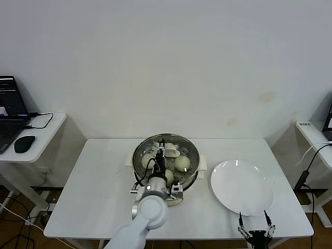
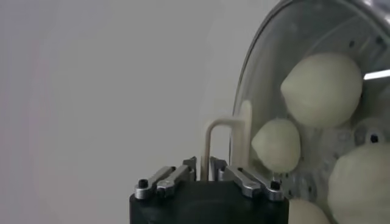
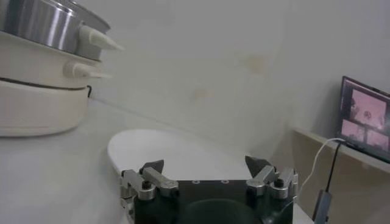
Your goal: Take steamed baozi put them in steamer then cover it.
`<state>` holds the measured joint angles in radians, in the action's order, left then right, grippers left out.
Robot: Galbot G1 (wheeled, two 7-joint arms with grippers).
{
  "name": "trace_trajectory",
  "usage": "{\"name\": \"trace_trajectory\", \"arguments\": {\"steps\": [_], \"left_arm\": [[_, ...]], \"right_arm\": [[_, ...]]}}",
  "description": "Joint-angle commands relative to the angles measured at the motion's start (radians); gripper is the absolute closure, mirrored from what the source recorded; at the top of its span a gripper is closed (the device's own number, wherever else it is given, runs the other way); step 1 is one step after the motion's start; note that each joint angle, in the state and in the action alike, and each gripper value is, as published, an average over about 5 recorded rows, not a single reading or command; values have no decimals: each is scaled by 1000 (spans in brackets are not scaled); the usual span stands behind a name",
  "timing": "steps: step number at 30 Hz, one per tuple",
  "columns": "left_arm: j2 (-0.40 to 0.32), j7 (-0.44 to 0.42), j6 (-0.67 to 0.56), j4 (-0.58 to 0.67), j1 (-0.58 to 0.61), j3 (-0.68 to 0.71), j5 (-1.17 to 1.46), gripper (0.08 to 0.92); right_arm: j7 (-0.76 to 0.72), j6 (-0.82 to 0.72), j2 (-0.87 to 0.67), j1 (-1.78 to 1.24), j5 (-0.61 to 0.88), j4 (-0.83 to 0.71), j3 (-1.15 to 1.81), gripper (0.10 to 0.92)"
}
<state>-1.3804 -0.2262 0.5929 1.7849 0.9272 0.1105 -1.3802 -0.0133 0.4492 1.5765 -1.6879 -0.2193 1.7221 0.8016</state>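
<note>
The cover (image 1: 165, 158) sits on the steamer (image 1: 192, 179), its glass showing the steamed baozi (image 1: 182, 163) already inside, so the task looks all but done. The left gripper (image 1: 162, 167) hovers over the lid's cream handle (image 2: 226, 145); in the left wrist view its fingers stand just either side of the bar, slightly parted, apparently letting go. The right gripper (image 1: 254, 228) waits wide open and empty at the table's near edge, beside the white plate (image 1: 241, 187).
</note>
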Motion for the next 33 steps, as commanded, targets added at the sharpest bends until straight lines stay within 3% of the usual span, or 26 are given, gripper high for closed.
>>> {"name": "trace_trajectory", "arguments": {"steps": [1,7,14,18,23,27,33], "left_arm": [[50,23,0,139,62,-3,52,550],[126,91,-42,287,188,-34,223,377],[201,293,-164,482,389,-185,575,197],[202,441,-419,522,561,-377,983,178],[171,501,-772,466,716,-650,1441,177],[163,497,-799,447,825,-742,1647,177],[155,471,-788,418,987,-734,1748,177]], "right_arm": [[0,-1,0,0,-4,-1,-5,203],[-1,0,-2,-5,-2,4,-3,203],[-3,4,-24,-21,16,14,1,203],[-12,1,-46,-28,42,27,2,203],[-22,-11,-50,-19,55,37,-5,203],[-36,-26,-65,-25,83,55,-16,203],[-100,-115,-140,-86,244,123,-39,203]]}}
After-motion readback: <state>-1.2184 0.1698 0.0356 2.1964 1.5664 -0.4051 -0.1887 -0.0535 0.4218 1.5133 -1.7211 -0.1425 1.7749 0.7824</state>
